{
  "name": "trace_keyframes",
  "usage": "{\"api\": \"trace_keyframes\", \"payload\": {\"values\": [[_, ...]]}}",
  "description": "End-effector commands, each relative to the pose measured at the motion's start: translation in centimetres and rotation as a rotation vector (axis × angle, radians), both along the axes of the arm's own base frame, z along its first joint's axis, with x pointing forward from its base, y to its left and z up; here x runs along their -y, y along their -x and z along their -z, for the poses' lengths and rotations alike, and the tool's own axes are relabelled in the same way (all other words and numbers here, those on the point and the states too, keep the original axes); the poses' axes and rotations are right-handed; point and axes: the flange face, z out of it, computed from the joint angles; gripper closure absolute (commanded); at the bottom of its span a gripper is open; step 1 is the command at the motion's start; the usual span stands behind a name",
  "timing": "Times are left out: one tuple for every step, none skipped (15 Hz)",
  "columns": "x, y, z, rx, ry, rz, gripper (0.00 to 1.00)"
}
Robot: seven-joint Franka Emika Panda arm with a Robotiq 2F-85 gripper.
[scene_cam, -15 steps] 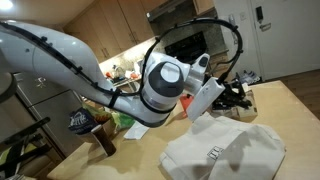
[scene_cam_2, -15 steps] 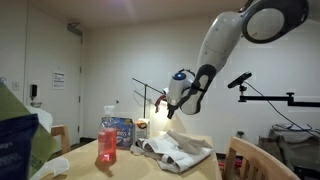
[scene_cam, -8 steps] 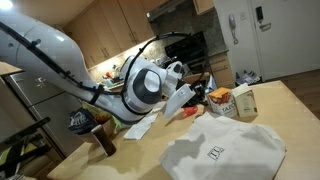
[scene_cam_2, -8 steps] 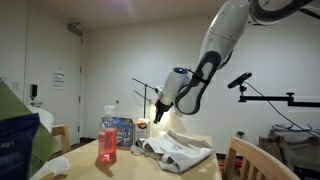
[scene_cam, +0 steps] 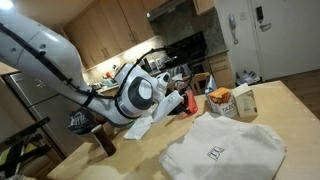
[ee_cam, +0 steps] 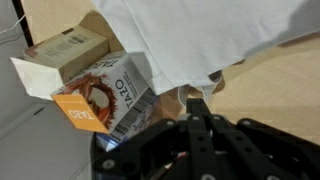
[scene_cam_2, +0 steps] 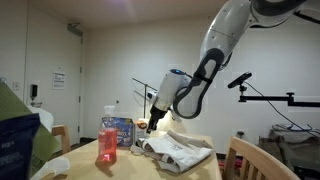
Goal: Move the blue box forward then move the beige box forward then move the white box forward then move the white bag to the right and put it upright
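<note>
The white bag lies flat on the wooden table; it also shows as a crumpled heap, the bag, and fills the top of the wrist view as the bag. The white box with its orange front lies against the beige box; both stand behind the bag as the white box and the beige box. The blue box stands behind the red bottle. My gripper is shut with nothing in it, low over the table by the bag's edge and near the boxes, as the gripper and the gripper show.
A red translucent bottle stands near the table's front. A dark cup and green items sit under the arm. A wooden chair back stands beside the table. Kitchen cabinets and an oven lie behind.
The arm has swung down and across from above the boxes to the table by the bag's edge. The jaws have closed the last bit. Bag and boxes have not moved.
</note>
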Motion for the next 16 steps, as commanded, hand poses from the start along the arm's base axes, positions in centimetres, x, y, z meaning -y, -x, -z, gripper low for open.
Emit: {"api": "trace_keyframes", "payload": {"values": [[-1.7, 0.8, 0.1, -0.068, 0.007, -0.085, 1.00], [-2.5, 0.9, 0.4, -0.083, -0.003, -0.112, 1.00], [-3.2, 1.0, 0.7, -0.097, -0.017, -0.140, 1.00], [-3.7, 1.1, 1.0, -0.113, -0.028, -0.163, 1.00], [-4.1, 1.2, 1.2, -0.128, -0.039, -0.182, 1.00], [-4.4, 1.3, 1.4, -0.143, -0.040, -0.196, 1.00], [-4.5, 1.4, 1.5, -0.161, -0.048, -0.211, 1.00], [-4.5, 1.5, 1.6, -0.178, -0.048, -0.220, 1.00], [-4.4, 1.6, 1.6, -0.195, -0.042, -0.230, 1.00], [-4.3, 1.7, 1.7, -0.217, -0.037, -0.239, 1.00], [-3.9, 1.8, 1.8, -0.236, -0.018, -0.240, 1.00], [-3.7, 1.9, 1.9, -0.256, -0.014, -0.251, 1.00], [-3.3, 1.9, 2.0, -0.271, 0.011, -0.245, 1.00], [-3.1, 2.1, 2.2, -0.298, 0.014, -0.259, 1.00], [-3.1, 2.2, 2.4, -0.324, 0.017, -0.267, 1.00], [-3.1, 2.4, 2.6, -0.351, 0.026, -0.280, 1.00]]}}
